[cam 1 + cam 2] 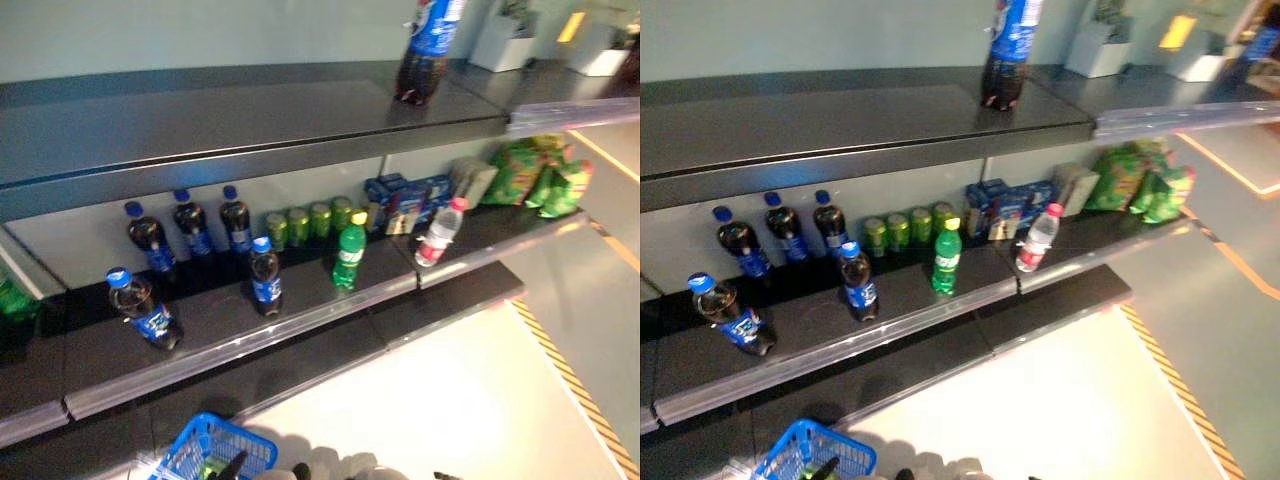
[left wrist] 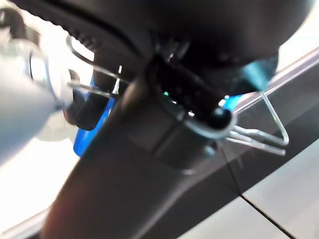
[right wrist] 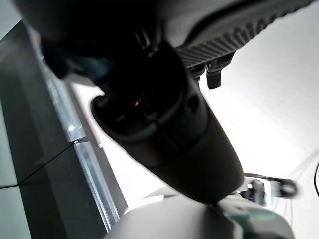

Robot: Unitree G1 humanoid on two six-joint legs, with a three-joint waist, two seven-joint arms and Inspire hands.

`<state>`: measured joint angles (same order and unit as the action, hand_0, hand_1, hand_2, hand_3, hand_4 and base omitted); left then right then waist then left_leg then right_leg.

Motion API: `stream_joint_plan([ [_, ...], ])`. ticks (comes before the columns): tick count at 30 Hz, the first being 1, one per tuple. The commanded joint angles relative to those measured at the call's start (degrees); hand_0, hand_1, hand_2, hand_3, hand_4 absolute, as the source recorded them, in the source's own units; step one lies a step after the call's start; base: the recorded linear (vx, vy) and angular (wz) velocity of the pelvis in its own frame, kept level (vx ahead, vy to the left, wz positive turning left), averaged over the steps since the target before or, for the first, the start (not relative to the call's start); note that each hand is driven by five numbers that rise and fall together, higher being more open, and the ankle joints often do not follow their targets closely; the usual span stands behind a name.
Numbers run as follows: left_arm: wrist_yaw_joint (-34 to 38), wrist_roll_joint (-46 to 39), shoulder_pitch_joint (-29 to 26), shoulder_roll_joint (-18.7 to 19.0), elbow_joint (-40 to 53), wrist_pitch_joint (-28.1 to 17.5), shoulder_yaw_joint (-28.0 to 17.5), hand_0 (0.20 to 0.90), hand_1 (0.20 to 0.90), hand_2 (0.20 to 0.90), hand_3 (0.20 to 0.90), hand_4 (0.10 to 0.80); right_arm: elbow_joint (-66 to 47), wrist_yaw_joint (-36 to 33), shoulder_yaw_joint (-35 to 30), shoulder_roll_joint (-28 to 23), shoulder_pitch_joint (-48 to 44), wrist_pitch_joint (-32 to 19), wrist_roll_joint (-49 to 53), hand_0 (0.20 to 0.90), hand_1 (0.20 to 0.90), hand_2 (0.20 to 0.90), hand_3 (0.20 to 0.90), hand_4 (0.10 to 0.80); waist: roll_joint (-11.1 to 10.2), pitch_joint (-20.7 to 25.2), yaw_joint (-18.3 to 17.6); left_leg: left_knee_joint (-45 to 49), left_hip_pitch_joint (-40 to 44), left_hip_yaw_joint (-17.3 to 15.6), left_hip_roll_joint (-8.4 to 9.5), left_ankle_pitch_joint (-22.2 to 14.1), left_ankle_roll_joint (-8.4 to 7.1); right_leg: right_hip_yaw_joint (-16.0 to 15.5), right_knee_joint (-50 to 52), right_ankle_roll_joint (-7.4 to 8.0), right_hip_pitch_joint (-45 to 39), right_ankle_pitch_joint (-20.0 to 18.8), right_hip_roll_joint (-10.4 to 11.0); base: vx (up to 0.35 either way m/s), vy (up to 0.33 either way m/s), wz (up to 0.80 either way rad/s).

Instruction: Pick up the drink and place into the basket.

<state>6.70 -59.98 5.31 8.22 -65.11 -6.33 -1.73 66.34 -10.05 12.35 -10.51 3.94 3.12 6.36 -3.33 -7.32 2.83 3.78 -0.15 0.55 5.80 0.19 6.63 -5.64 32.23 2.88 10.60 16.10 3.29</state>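
Observation:
Drinks stand on the middle shelf (image 1: 330, 300): dark cola bottles with blue caps (image 1: 265, 275), one leaning at the left (image 1: 145, 310), green cans (image 1: 310, 220), a green bottle with a yellow cap (image 1: 349, 255) and a tilted clear water bottle (image 1: 440, 233). Another cola bottle (image 1: 428, 50) stands on the top shelf. The blue basket (image 1: 215, 450) hangs low at the left, below the shelf, with something green inside. My left hand (image 2: 164, 124) is shut on its wire handles (image 2: 269, 134). My right hand (image 3: 159, 114) hangs low over the floor, relaxed and empty, away from the shelf.
Blue boxes (image 1: 405, 195) and green snack bags (image 1: 535, 175) lie at the right of the middle shelf. A dark bottom ledge (image 1: 440, 305) juts out below it. A yellow-black stripe (image 1: 570, 380) runs along the pale floor at the right.

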Motion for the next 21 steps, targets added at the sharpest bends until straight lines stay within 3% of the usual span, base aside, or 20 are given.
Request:
stream_joint_plan([
  [1, -3.79, 0.25, -4.69, 0.21, 7.26, -4.70, 1.26, 0.300, 0.300, 0.300, 0.200, 0.100, -1.85, -1.07, -0.19, 1.33, -1.73, -2.29, 3.82, 0.900, 0.900, 0.900, 0.900, 0.800, 2.43, -1.30, -0.85, 1.62, -0.64, -1.32, -0.75, -1.52, -2.64, 1.29, -21.55, 1.72, -4.69, -21.42, 4.28, 0.178, -0.329, 1.07],
  [2, -4.32, 0.21, -5.09, 0.28, 6.54, -4.96, 1.34, 0.300, 0.300, 0.300, 0.200, 0.100, -0.87, -0.72, -0.62, 1.28, -1.83, -2.92, 2.99, 0.900, 0.900, 0.900, 0.900, 0.800, 2.49, -1.65, -1.69, 1.59, -0.12, 0.83, -0.91, -2.95, -2.94, 5.47, -29.13, 2.80, -3.81, -24.98, 6.65, 0.139, -0.247, 0.65],
  [6, -4.22, 0.18, -5.01, 0.76, 5.88, -5.09, 1.20, 0.300, 0.300, 0.300, 0.200, 0.100, 0.00, 0.19, -0.60, 1.45, -2.47, -2.31, 0.99, 0.900, 0.900, 0.900, 0.900, 0.800, 2.30, -2.20, -2.32, 0.78, 1.84, 2.92, -2.54, -4.56, -3.65, 8.93, -32.32, 4.45, -2.88, -29.06, 8.13, 0.154, -0.305, 0.69],
  [7, -2.52, 2.00, -4.08, 1.18, 5.29, -4.65, -0.09, 0.300, 0.300, 0.300, 0.200, 0.100, -0.69, -0.60, 0.12, 1.13, -3.15, -1.60, -0.80, 0.900, 0.900, 0.900, 0.900, 0.800, 1.15, -1.94, -1.38, 1.06, 2.39, 4.35, -5.53, -4.68, -5.34, 7.46, -31.79, 5.25, -6.32, -25.36, 7.48, 0.257, -0.558, 0.77],
  [8, -2.08, 1.93, -4.00, 1.11, 5.20, -4.69, -0.20, 0.300, 0.300, 0.300, 0.200, 0.100, -0.78, -0.56, 0.16, 1.05, -3.21, -1.43, -0.67, 0.900, 0.900, 0.900, 0.900, 0.800, 1.05, -1.88, -1.29, 1.09, 2.40, 4.46, -5.69, -4.55, -5.53, 7.21, -31.90, 5.20, -6.78, -25.17, 7.38, 0.270, -0.628, 0.85],
  [10, -1.35, 3.30, -3.19, 0.58, 3.24, -4.56, -1.25, 0.300, 0.300, 0.300, 0.200, 0.100, -1.32, 0.99, -0.07, 0.42, -3.42, -0.08, 1.26, 0.900, 0.900, 0.900, 0.900, 0.800, 0.12, -1.14, -0.52, 1.26, 2.04, 5.37, -7.74, -3.19, -7.25, 6.24, -31.29, 4.18, -8.76, -23.13, 5.88, 0.121, -0.306, 0.95],
  [14, -1.37, 3.78, -3.01, 0.55, 2.61, -4.34, -1.56, 0.300, 0.300, 0.300, 0.200, 0.100, -1.28, 1.22, -0.14, 0.16, -3.53, -0.21, 1.22, 0.900, 0.900, 0.900, 0.900, 0.800, -0.15, -1.00, -0.27, 1.11, 1.96, 5.29, -8.39, -2.63, -7.70, 5.49, -31.58, 3.87, -9.28, -22.79, 5.67, 0.049, -0.122, 0.23],
  [15, -1.64, 5.84, -2.35, -0.20, 0.09, -4.42, -2.85, 0.300, 0.300, 0.300, 0.200, 0.100, -1.16, 1.61, -0.59, -0.81, -3.25, -0.98, 0.43, 0.900, 0.900, 0.900, 0.900, 0.800, -0.81, -0.83, 0.29, 0.38, 1.08, 5.27, -10.52, -0.30, -9.05, 3.18, -32.40, 2.61, -10.72, -21.96, 4.82, 0.052, -0.295, 0.24],
  [17, -2.91, 6.13, -2.41, -0.82, -0.29, -3.97, -2.65, 0.300, 0.300, 0.300, 0.200, 0.100, -0.10, 2.99, -1.42, -1.81, -2.57, -3.03, 0.09, 0.900, 0.900, 0.900, 0.900, 0.800, -0.25, -1.68, -0.21, -0.84, -0.05, 3.49, -12.88, 2.10, -10.22, 0.02, -31.80, 1.54, -10.51, -20.85, 4.36, -0.008, -0.203, 0.65],
  [19, -2.91, 6.13, -2.41, -0.82, -0.29, -3.97, -2.65, 0.300, 0.300, 0.300, 0.200, 0.100, -0.10, 2.99, -1.42, -1.81, -2.57, -3.03, 0.09, 0.900, 0.900, 0.900, 0.900, 0.800, -0.25, -1.68, -0.21, -0.84, -0.05, 3.49, -12.88, 2.10, -10.22, 0.02, -31.80, 1.54, -10.51, -20.85, 4.36, -0.018, 0.028, 0.51],
  [20, -4.35, 9.52, -2.64, -1.13, 1.25, -3.47, -0.41, 0.300, 0.300, 0.300, 0.200, 0.100, -1.98, 4.91, -0.92, -1.96, -1.18, -6.26, 2.02, 0.900, 0.900, 0.900, 0.900, 0.800, 0.87, -2.67, -1.68, -1.69, 0.34, -0.32, -14.61, 3.26, -11.32, -3.90, -29.92, 1.51, -10.61, -19.45, 5.36, -0.011, 0.083, 0.62],
  [21, -4.31, 9.42, -2.65, -1.08, 1.35, -3.49, -0.41, 0.300, 0.300, 0.300, 0.200, 0.100, -2.40, 5.03, -0.91, -1.96, -1.16, -6.07, 2.12, 0.900, 0.900, 0.900, 0.900, 0.800, 0.95, -2.68, -1.83, -1.72, 0.48, -0.31, -14.55, 3.18, -11.33, -3.83, -29.75, 1.61, -10.55, -19.42, 5.49, 0.005, 0.129, 0.86],
])
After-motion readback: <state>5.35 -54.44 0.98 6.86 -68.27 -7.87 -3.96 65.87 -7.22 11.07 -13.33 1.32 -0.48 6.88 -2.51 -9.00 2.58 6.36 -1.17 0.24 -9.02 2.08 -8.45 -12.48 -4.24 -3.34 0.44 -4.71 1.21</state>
